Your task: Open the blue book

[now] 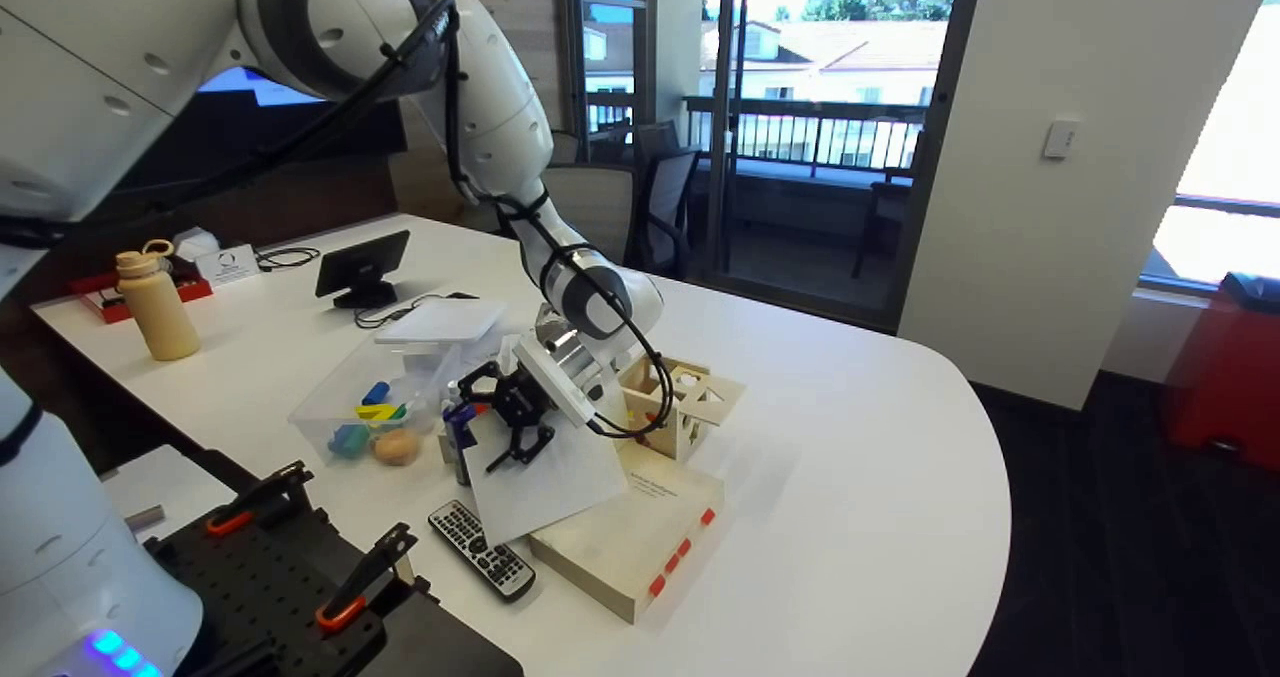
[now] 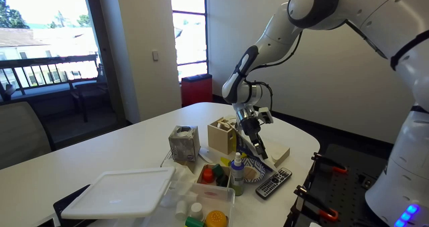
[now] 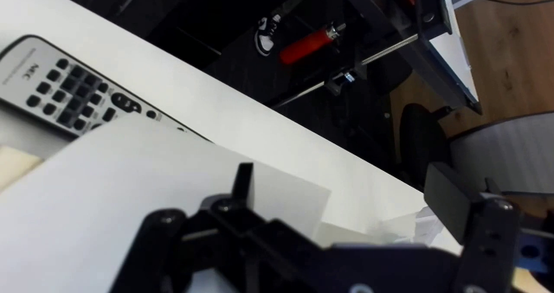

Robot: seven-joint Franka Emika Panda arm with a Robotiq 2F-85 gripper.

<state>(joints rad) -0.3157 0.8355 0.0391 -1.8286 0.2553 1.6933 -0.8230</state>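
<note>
Book (image 1: 632, 542). Thick, lying on the tabletop (image 1: 860, 477), a cream page uppermost, red marks along one edge. On that page we read "Artificial Intelligence".

Cover (image 2: 242, 146). Part of the book, raised from it and tilted; outside dark blue with yellow, inner face (image 1: 565, 487) pale.

Tool (image 3: 344, 187). Black, at the book's raised cover, jaws wide apart. In an exterior view we see part of it in front of the inner face; whether it touches we cannot tell.

Remote (image 1: 480, 549). Just beside the book. In the wrist view we find part of it hidden by the inner face.

Crate (image 2: 218, 138). Light wood with cut-outs, just beside the book.

Spray bottle (image 2: 237, 176). Upright, between the book and the bin (image 2: 211, 193), which is clear plastic holding coloured pieces.

Plate (image 2: 258, 166). Blue-and-white pattern, near the book's cover.

Lid (image 2: 120, 191). White, well apart from the book.

Tissue box (image 2: 184, 143). Grey, farther from the book than the crate.

Flask (image 1: 165, 312). Tan, upright, well apart from the book.
</note>
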